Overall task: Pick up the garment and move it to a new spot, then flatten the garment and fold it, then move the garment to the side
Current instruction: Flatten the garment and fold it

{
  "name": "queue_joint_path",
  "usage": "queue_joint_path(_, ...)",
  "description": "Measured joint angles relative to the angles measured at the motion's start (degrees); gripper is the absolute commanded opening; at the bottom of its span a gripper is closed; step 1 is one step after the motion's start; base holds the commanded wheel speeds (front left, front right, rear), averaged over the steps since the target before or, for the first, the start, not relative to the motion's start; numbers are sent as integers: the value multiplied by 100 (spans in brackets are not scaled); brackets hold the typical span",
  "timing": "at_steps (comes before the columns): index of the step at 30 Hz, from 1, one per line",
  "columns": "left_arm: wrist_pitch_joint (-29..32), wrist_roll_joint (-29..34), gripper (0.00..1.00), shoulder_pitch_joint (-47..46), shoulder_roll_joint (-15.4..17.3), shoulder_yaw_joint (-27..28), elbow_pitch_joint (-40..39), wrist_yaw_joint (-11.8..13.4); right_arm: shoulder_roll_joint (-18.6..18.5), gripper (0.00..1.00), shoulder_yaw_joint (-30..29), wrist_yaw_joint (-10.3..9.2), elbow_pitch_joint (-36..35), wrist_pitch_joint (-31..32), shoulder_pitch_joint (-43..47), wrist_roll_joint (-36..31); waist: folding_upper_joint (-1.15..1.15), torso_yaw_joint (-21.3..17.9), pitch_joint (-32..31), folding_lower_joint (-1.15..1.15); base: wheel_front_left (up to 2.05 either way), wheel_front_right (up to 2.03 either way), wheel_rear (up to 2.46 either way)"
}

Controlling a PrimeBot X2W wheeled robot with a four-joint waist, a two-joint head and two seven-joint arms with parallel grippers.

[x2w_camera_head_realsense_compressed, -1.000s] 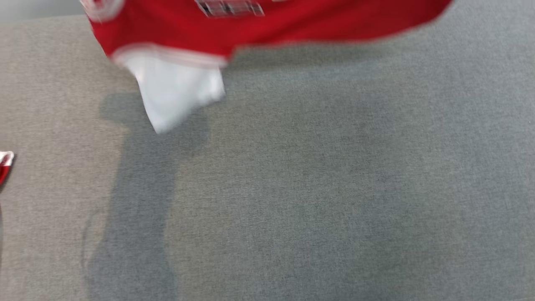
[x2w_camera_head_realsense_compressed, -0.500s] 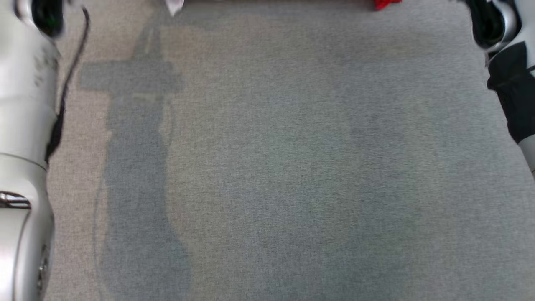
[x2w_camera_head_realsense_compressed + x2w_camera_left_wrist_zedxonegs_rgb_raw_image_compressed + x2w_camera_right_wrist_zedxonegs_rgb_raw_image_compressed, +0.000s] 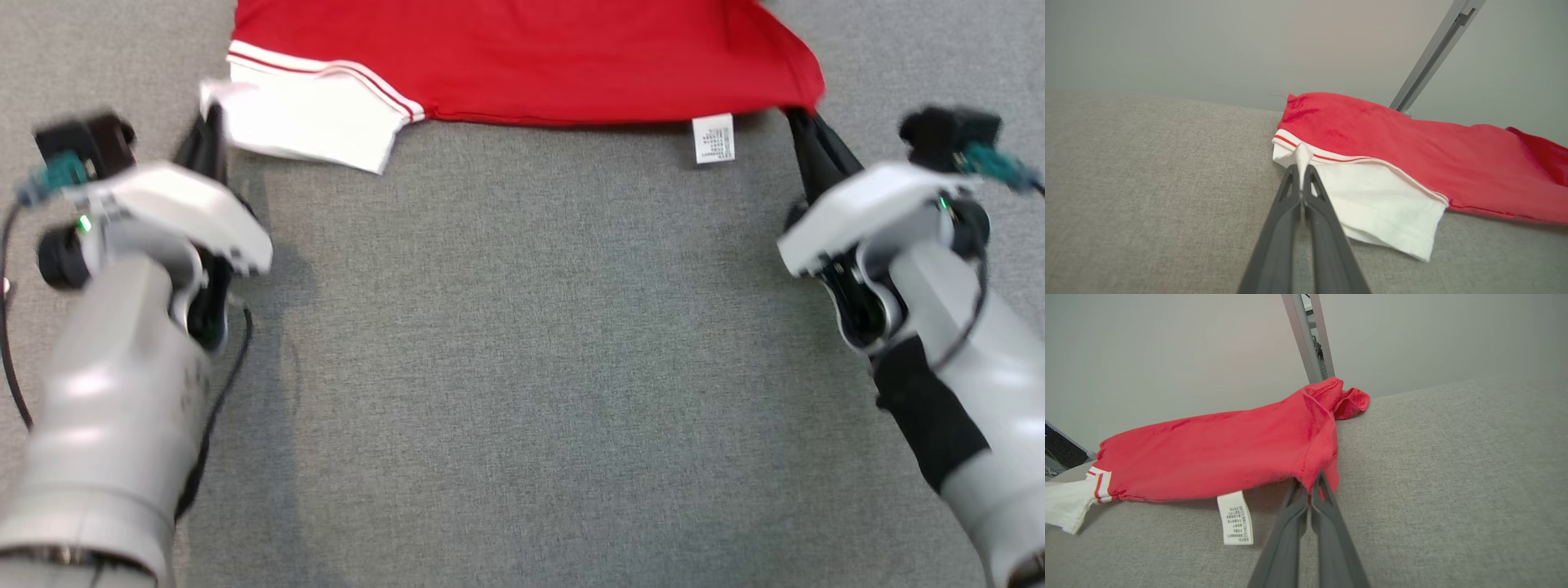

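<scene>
**Garment** (image 3: 531, 57): a red shirt with a white sleeve (image 3: 310, 122) and red-and-white striped trim. It lay spread on the table, beyond the fingertips of both pincers. Its near hem ran across from one pincer to the other.

**Left pincer** (image 3: 214, 122): fingers together, clamped on a small peak of white cloth at the sleeve's corner, just under the striped band. In the left wrist view the rest of the sleeve lay flat to the right of the fingertips. The red body stretched further right and away.

**Right pincer** (image 3: 798, 121): fingers together, clamped on the red hem at the garment's opposite corner. In the right wrist view the body reached left and away from the tips, and a bunched red fold lay beyond them.

**Care label** (image 3: 713, 139): white and printed, hanging from the hem just to the left of the right pincer and resting on the table.

**Table** (image 3: 522, 367): covered in grey woven fabric, under both pincers and the garment.

**Metal post** (image 3: 1306, 339): grey, rising beyond the garment against a pale wall (image 3: 1208, 45).
</scene>
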Motion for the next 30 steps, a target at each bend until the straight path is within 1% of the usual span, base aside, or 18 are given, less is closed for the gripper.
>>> queue_joint_path(4, -64, -103, 0, 811, 69, 46, -604, 0, -149, 0, -519, 0, -925, -14, 1082, -142, 0, 36, -150, 0, 0, 0, 0)
queue_joint_path(7, -69, -60, 0, 1462, 301, 367, -1460, 3, -126, 0, -783, 0, -1550, -13, 1884, -360, 0, 50, -286, 0, 0, 0, 0)
queue_joint_path(9, -73, 49, 0, 2045, 387, 581, -2093, 98, -113, 0, -970, 0, -1952, -14, 2316, -543, 0, 43, -396, 0, 0, 0, 0)
queue_joint_path(12, -73, 202, 0, 3005, 372, 768, -3100, 271, -109, 0, -1263, 0, -2365, -15, 3037, -675, 0, 52, -589, 0, 0, 0, 0)
queue_joint_path(15, -68, 289, 0, 3882, 322, 829, -4200, 593, -42, 0, -1541, 0, -2783, -15, 3686, -861, 0, 103, -795, 0, 0, 0, 0)
queue_joint_path(17, 91, 293, 0, 4509, 309, 836, -4964, 856, 7, 0, -1693, 0, -3022, -14, 4064, -966, 0, 151, -930, 0, 0, 0, 0)
queue_joint_path(22, 843, 468, 0, 5845, 488, 779, -6936, 1504, -11, 0, -1972, 0, -3481, -15, 4896, -1228, 0, 285, -1224, 0, 0, 0, 0)
queue_joint_path(25, 1258, 580, 0, 6509, 576, 737, -7970, 1860, 2, 0, -2284, 0, -3702, 11, 5324, -1330, 0, 355, -1393, 0, 0, 0, 0)
queue_joint_path(28, 1607, 678, 0, 6942, 595, 636, -8779, 2118, 81, 0, -2506, 0, -4010, 185, 5749, -1486, 0, 436, -1538, 0, 0, 0, 0)
queue_joint_path(30, 1778, 730, 0, 7178, 614, 579, -9186, 2241, 135, 0, -2654, 0, -4243, 332, 6010, -1604, 0, 480, -1634, 0, 0, 0, 0)
